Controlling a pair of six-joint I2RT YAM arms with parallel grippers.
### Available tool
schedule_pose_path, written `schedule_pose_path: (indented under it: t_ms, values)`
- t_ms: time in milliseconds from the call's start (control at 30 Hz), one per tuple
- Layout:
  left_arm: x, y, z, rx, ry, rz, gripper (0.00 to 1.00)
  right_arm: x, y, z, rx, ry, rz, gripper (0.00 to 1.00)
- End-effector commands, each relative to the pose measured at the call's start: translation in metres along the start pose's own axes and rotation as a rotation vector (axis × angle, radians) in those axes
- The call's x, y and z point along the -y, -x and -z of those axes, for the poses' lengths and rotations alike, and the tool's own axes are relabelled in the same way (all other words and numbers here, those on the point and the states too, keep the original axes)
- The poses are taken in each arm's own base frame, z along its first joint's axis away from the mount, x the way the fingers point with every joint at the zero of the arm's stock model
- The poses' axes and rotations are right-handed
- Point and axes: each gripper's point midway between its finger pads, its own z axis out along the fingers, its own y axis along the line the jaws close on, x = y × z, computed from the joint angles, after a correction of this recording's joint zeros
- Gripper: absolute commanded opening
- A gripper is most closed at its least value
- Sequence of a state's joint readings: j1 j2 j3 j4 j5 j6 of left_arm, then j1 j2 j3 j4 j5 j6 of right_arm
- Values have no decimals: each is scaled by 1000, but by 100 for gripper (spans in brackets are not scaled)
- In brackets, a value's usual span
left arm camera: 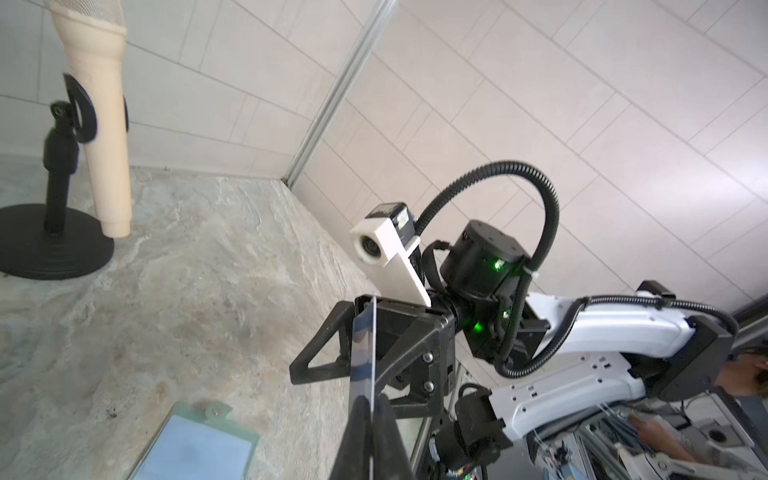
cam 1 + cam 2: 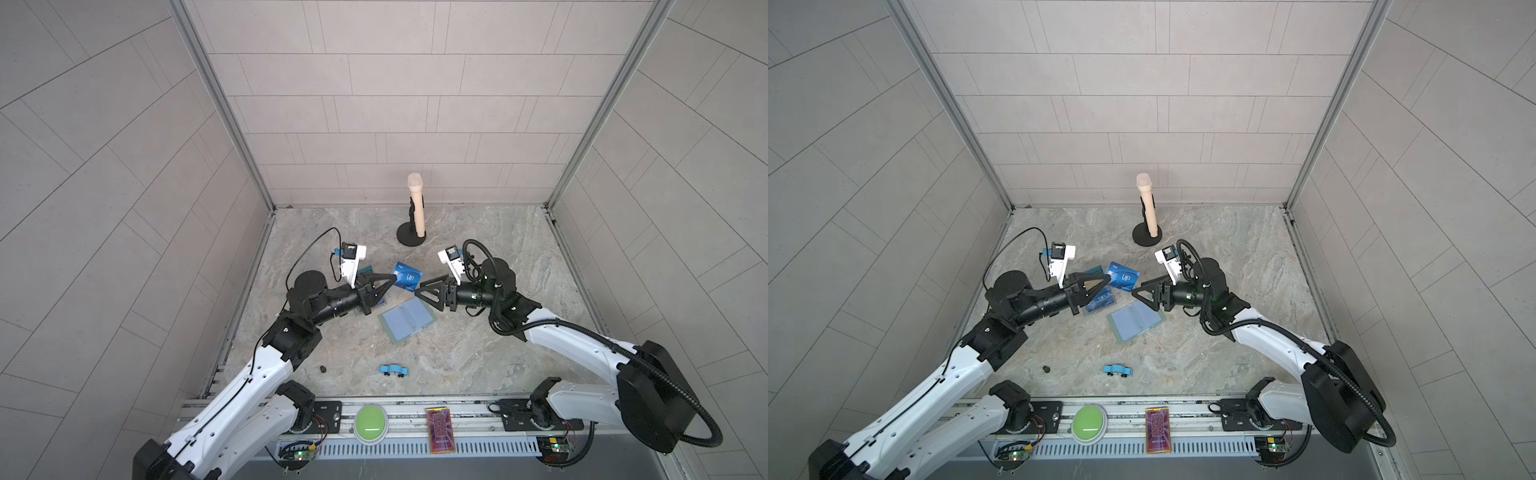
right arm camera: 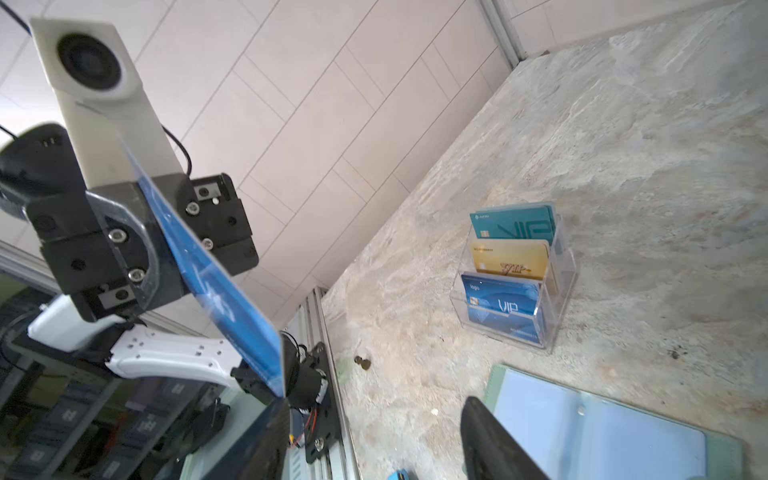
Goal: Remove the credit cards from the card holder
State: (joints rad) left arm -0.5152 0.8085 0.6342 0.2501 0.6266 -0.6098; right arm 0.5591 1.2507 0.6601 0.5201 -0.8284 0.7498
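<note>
Two claws meet above the tabletop (image 2: 478, 353). The left claw (image 2: 392, 277) pinches one edge of a blue printed card (image 2: 411, 280), and the right claw (image 2: 424, 286) stands wide just beside it, probably for a handover. Below them the card holder (image 2: 407, 318) lies open and flat, so its pale blue sleeves stay reachable.

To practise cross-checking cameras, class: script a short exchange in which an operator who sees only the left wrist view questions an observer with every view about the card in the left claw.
Operator: What am I gripping? It shows only edge-on here.
Observer: In a top view the left claw pinches a blue card printed VIP.
Operator: What stands beside the card holder, beyond my picture?
Observer: The right wrist view shows a clear acrylic stand, upright cards in its tiers, just apart from the card holder.
</note>
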Motion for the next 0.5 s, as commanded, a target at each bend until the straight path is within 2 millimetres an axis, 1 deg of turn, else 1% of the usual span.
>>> schedule_pose_path:
  t_ms: [0, 233, 333, 467]
  values:
    - [8, 25, 4, 124, -18, -4, 0, -37, 39, -1, 130, 120, 7, 63]
    - [1, 27, 5, 158, 7, 7, 0, -69, 50, -2, 149, 237, 45, 54]
    - [-1, 28, 5, 172, 12, 20, 0, -76, 53, -1, 161, 262, 46, 47]
    - [0, 30, 4, 182, 1, 33, 0, -79, 51, -3, 158, 278, 39, 38]
